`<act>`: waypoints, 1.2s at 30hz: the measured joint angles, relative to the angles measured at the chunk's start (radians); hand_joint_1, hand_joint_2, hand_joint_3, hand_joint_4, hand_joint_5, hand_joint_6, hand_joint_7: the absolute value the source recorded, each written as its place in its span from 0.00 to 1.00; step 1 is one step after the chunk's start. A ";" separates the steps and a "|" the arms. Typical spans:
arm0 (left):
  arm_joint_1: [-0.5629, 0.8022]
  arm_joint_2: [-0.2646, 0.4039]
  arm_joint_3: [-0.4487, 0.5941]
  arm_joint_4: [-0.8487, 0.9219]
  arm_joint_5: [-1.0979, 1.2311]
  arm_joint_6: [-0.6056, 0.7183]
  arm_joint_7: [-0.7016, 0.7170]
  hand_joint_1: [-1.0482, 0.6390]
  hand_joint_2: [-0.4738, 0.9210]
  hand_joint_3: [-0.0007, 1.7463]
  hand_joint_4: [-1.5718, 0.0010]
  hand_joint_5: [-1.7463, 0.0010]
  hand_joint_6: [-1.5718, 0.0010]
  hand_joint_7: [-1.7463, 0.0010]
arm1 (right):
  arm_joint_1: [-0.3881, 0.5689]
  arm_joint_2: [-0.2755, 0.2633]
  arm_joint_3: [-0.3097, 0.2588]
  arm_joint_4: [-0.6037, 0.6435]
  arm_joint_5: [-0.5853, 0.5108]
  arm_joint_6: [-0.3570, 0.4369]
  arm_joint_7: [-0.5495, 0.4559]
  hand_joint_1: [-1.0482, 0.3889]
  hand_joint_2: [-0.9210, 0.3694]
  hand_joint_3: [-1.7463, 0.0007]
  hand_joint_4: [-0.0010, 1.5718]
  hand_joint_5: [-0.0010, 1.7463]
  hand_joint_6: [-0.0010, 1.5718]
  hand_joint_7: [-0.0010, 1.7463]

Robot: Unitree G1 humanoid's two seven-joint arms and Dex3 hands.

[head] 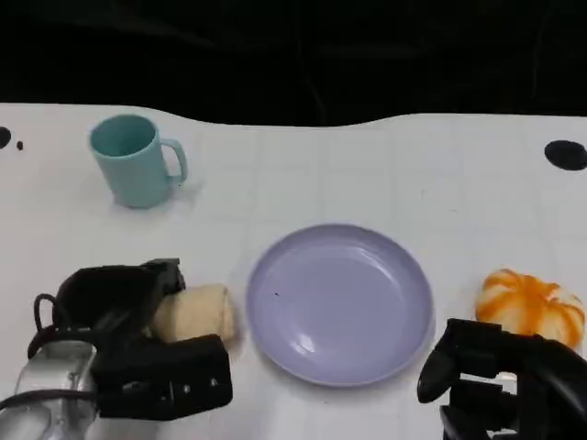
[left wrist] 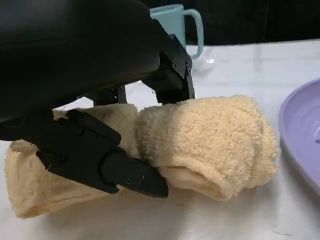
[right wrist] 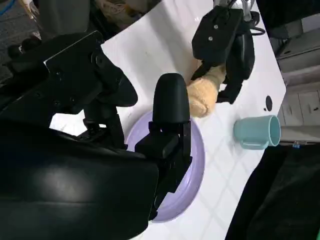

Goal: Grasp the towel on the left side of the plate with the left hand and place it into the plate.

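A rolled beige towel (head: pixel 197 313) lies on the white table just left of the lilac plate (head: pixel 339 302). My left hand (head: pixel 119 339) is over the towel's left part. In the left wrist view its thumb crosses the front of the towel (left wrist: pixel 210 135) and its other fingers (left wrist: pixel 170 75) press on the back, so the hand (left wrist: pixel 100 100) grips the roll, which still rests on the table. The plate's rim (left wrist: pixel 305 130) lies close beside the towel. My right hand (head: pixel 500 376) hovers near the plate's front right edge, fingers apart and holding nothing.
A teal mug (head: pixel 136 160) stands at the back left, beyond the towel. An orange and white pumpkin-like object (head: pixel 530 305) sits right of the plate, just behind my right hand. The table's dark far edge runs along the back.
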 measured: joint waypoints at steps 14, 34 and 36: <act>0.019 -0.003 0.055 -0.207 -0.016 -0.027 0.054 0.51 0.74 0.55 0.45 0.00 0.63 0.00 | 0.000 0.000 0.001 0.000 0.000 0.001 -0.002 0.73 0.31 0.30 0.43 1.00 0.42 0.84; -0.082 -0.195 -0.072 -0.364 0.045 0.033 -0.067 0.50 0.65 0.61 0.41 0.00 0.58 0.00 | 0.000 0.000 0.009 0.000 -0.001 0.001 -0.001 0.73 0.31 0.29 0.43 0.99 0.42 0.83; -0.084 -0.209 -0.082 -0.359 0.045 0.036 -0.077 0.49 0.70 0.60 0.41 0.00 0.58 0.00 | 0.000 0.000 0.010 0.000 -0.001 0.001 -0.002 0.73 0.31 0.29 0.43 1.00 0.42 0.84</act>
